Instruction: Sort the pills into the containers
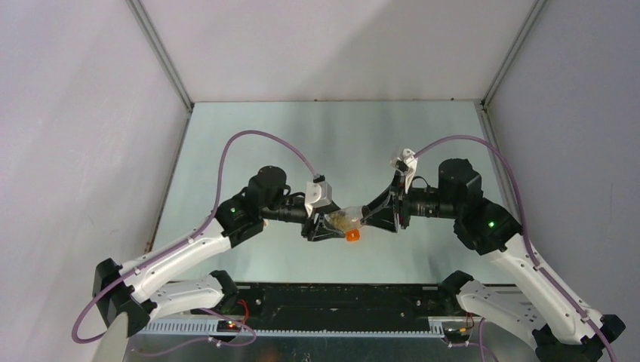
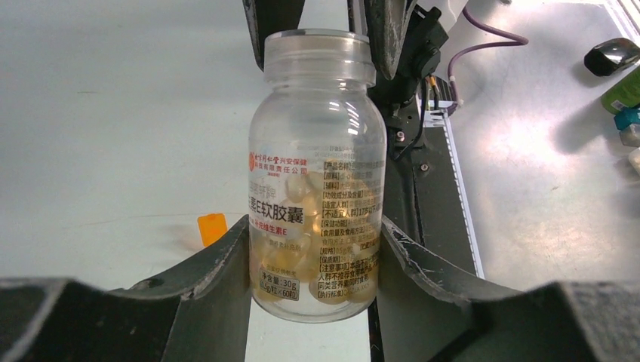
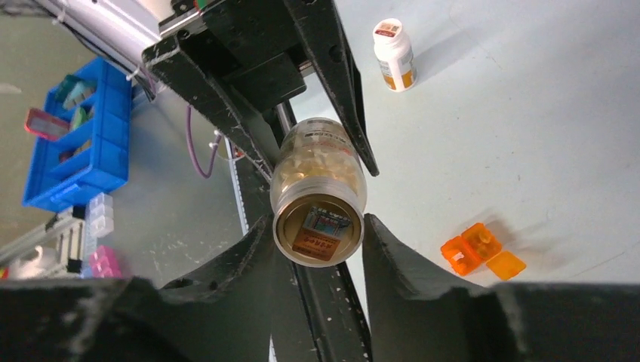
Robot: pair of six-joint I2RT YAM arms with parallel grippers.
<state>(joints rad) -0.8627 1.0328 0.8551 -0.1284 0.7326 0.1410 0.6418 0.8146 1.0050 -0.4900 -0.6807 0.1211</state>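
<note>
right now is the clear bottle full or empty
Partly full. In the left wrist view, yellow softgels fill the clear bottle only toward its base; the neck end is see-through.

In your right wrist view, a blue compartment bin [image 3: 72,185] sits at left, a clear box [image 3: 98,215] and a pink box [image 3: 106,260] near it. Your left wrist view shows a black rounded object [image 2: 611,54] near a green item [image 2: 626,89].
</note>
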